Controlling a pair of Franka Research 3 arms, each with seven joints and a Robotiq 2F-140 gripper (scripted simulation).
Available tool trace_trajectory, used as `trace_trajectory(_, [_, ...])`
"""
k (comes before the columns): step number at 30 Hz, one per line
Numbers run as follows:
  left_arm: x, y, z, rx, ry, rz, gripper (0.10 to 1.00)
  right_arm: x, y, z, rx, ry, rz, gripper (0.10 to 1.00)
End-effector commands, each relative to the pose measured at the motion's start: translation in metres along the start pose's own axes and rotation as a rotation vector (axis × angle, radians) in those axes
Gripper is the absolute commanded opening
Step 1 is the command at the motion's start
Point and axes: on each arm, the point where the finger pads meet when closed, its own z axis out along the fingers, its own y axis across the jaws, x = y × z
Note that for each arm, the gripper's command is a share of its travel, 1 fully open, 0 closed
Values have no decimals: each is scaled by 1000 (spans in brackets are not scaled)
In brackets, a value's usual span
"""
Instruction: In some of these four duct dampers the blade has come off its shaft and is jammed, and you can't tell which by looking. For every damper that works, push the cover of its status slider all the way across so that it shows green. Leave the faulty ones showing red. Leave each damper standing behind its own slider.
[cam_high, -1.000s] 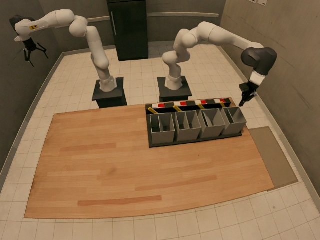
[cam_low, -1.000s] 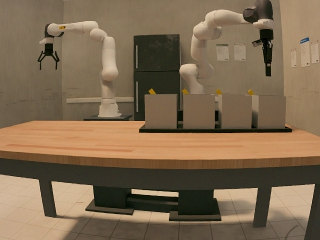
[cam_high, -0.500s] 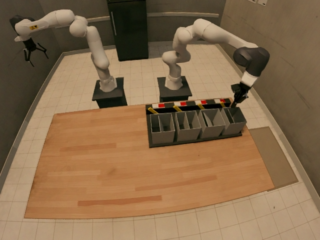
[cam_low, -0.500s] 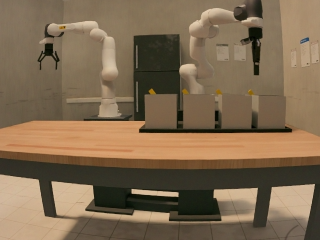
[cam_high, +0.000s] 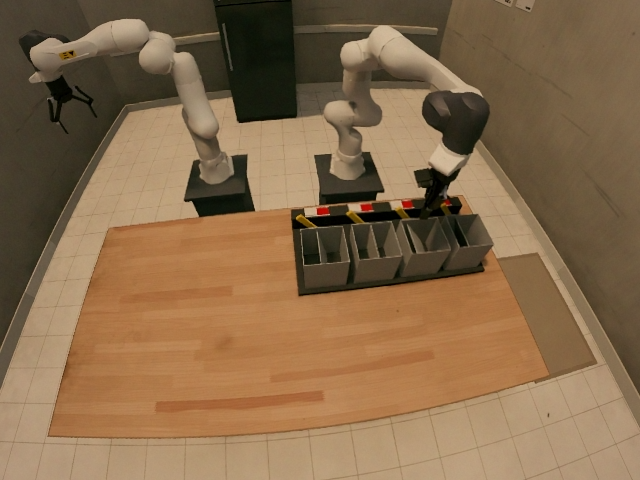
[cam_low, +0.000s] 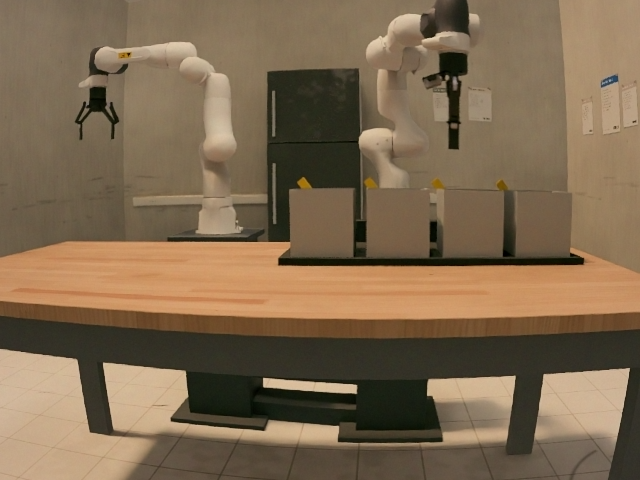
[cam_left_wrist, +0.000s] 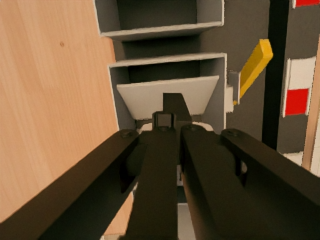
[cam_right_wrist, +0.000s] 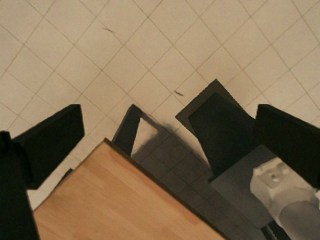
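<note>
The left jaws, together, likely had to push the upper-right yellow handle (cam_high: 401, 213) (cam_low: 437, 183) (cam_left_wrist: 255, 65) softly; the right jaws stood apart.

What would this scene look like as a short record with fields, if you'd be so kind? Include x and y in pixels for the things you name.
dampers: four gray boxes (cam_high: 324, 274) (cam_low: 321, 223) in a row on a dark tray (cam_high: 330, 290) (cam_low: 429, 260)
levers: yellow (cam_high: 306, 221) (cam_low: 305, 182) (cam_left_wrist: 255, 67), one per box
sliders: red showing (cam_high: 323, 211) (cam_left_wrist: 297, 102), none green in view
left gripper (cam_high: 424, 210) (cam_low: 453, 147) (cam_left_wrist: 171, 108): shut, nothing held, above the boxes
right gripper (cam_high: 80, 114) (cam_low: 96, 138) (cam_right_wrist: 169, 119): open, nothing held, away from the boxes
table (cam_high: 206, 335) (cam_low: 258, 284) (cam_right_wrist: 120, 200): wooden
faulty dampers: cannot tell
</note>
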Motion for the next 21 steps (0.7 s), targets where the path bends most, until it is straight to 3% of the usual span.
trace_trajectory(1, [25,-2,1,23,-31,-109,99,-1,0,1,0,-4,-5,1000])
trace_trajectory(7, [46,0,3,23,-31,-103,99,-1,0,1,0,-4,-5,1000])
trace_trajectory(21, [48,0,5,23,-31,-102,99,-1,0,1,0,-4,-5,1000])
